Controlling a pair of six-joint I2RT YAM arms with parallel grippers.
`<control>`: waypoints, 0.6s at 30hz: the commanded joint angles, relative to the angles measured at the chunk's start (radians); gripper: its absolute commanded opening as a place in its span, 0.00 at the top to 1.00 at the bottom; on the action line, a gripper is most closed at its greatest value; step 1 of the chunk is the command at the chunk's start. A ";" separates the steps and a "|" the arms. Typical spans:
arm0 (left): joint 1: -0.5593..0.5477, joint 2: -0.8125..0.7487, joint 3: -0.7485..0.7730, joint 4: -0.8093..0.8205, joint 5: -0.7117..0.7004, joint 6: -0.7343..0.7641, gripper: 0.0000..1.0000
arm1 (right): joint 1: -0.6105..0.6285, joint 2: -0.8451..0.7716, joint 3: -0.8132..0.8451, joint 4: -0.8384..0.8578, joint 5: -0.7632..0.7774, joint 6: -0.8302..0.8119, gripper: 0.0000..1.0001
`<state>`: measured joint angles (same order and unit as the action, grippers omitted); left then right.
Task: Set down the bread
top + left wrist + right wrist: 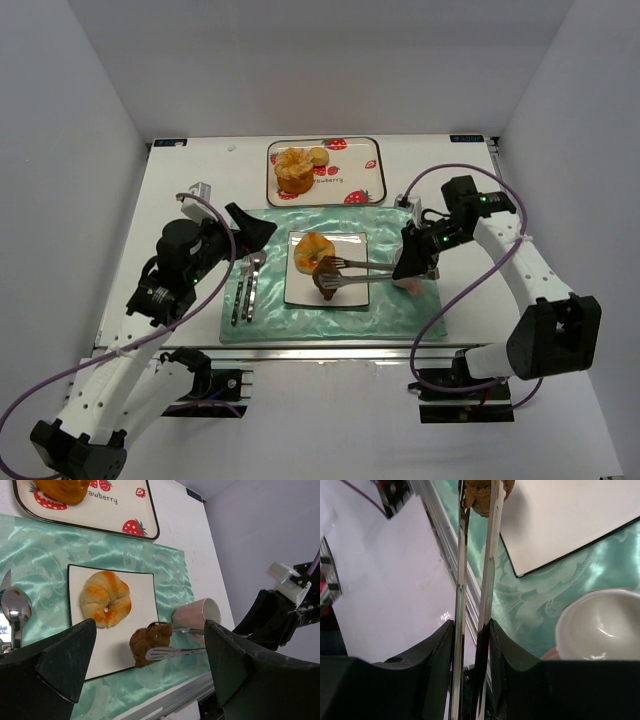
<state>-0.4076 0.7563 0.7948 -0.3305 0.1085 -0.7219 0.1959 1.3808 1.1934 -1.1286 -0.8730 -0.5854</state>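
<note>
While right fingers (431, 676) clench tongs (167, 653) pinching brown bread (147, 640), left fingers (55, 676) spread, empty; tray (80, 514) reads "awberry".

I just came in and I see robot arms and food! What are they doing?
The right gripper is squeezing metal tongs, and the tongs pinch a brown piece of bread at the near edge of the white plate. A golden croissant already lies on that plate. More bread sits on the strawberry tray at the back. The left gripper is open and holds nothing, off to the plate's left.
</note>
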 commanded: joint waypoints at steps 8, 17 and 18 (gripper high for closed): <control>0.004 -0.115 -0.035 -0.042 -0.006 -0.019 0.02 | 0.039 -0.045 -0.061 0.053 0.106 0.025 0.61; 0.003 -0.144 -0.022 -0.082 -0.024 -0.022 0.02 | 0.039 0.034 0.021 0.104 0.051 0.102 0.53; 0.003 -0.146 -0.020 -0.085 -0.026 -0.022 0.02 | 0.039 0.037 0.026 0.107 0.052 0.105 0.53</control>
<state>-0.4076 0.6254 0.7704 -0.3889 0.1001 -0.7414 0.2306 1.4158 1.1599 -1.0504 -0.7773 -0.5060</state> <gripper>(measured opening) 0.976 0.474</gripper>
